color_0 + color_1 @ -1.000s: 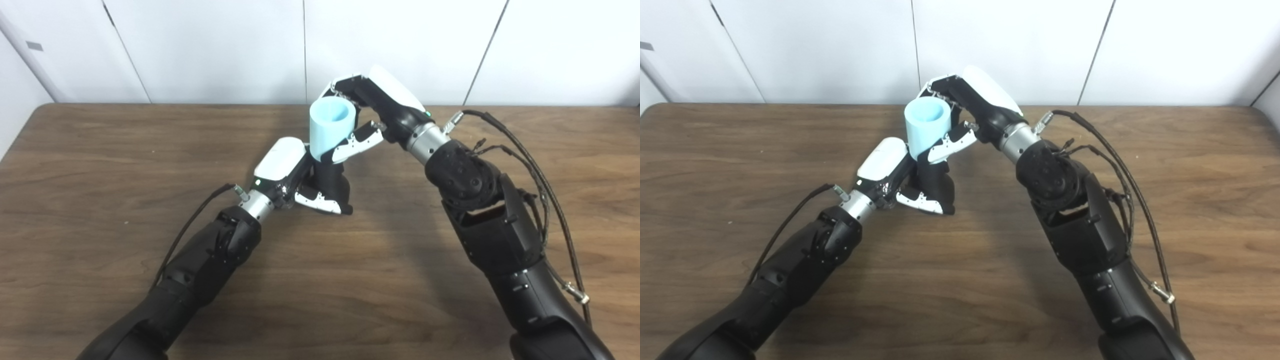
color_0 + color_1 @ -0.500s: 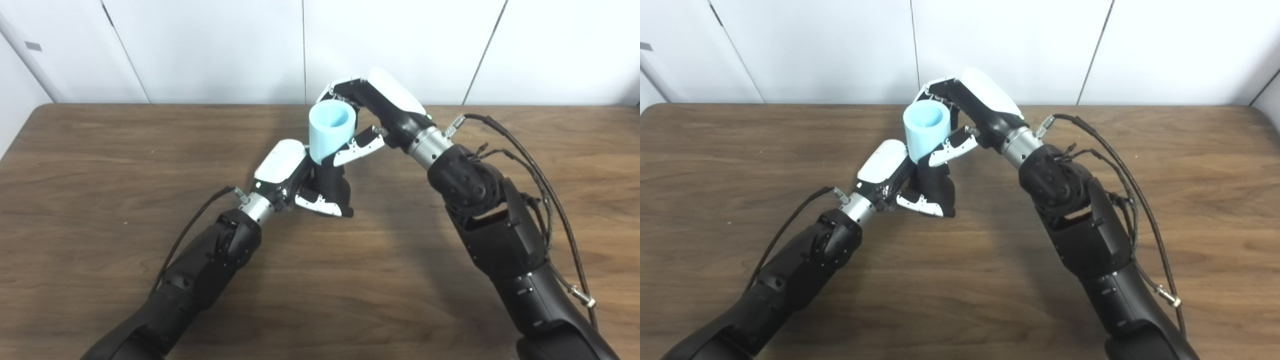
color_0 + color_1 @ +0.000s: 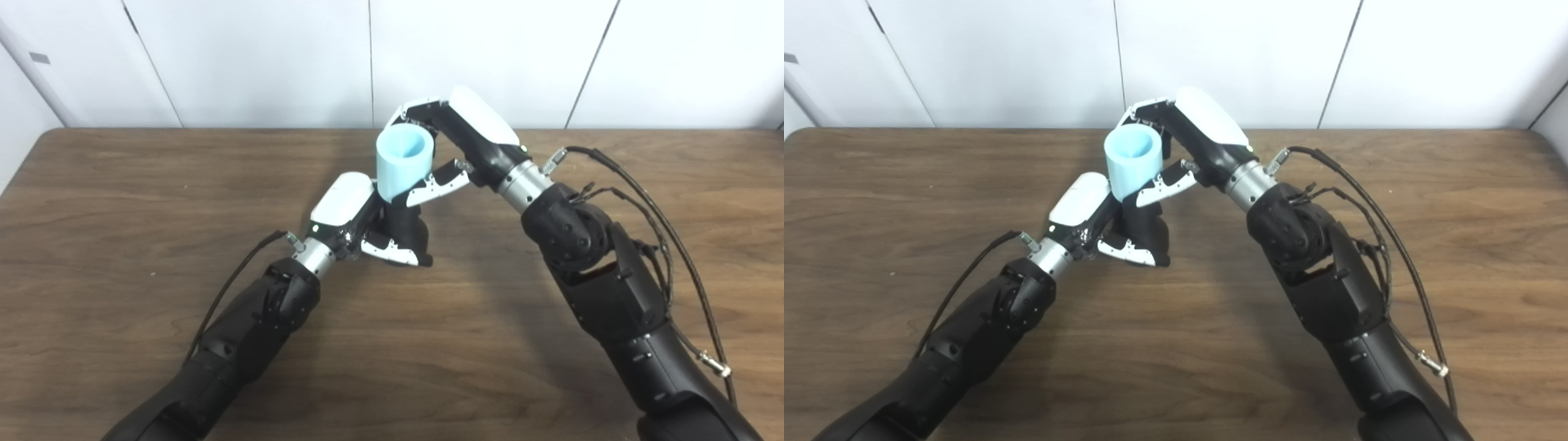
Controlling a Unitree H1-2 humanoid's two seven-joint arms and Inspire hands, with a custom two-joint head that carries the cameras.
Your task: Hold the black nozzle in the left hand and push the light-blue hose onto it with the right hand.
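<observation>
The black nozzle (image 3: 404, 228) stands upright near the table's middle, with my left hand (image 3: 358, 220) shut around its lower body. On top of it sits the light-blue hose (image 3: 401, 160), a short wide tube with its open mouth facing up. My right hand (image 3: 450, 147) is shut on the hose, fingers behind it and thumb across its front lower edge. The hose's lower end meets the nozzle's top; the joint itself is hidden by the thumb. The same stack shows in the right eye view: hose (image 3: 1133, 160), nozzle (image 3: 1142, 229).
A brown wooden table (image 3: 122, 202) spreads out on all sides, with a white panelled wall behind its far edge. Black cables (image 3: 649, 202) loop along my right forearm.
The right hand and hose have shifted slightly left and a little down over the nozzle. The right forearm has swung a bit. The left hand holds still.
</observation>
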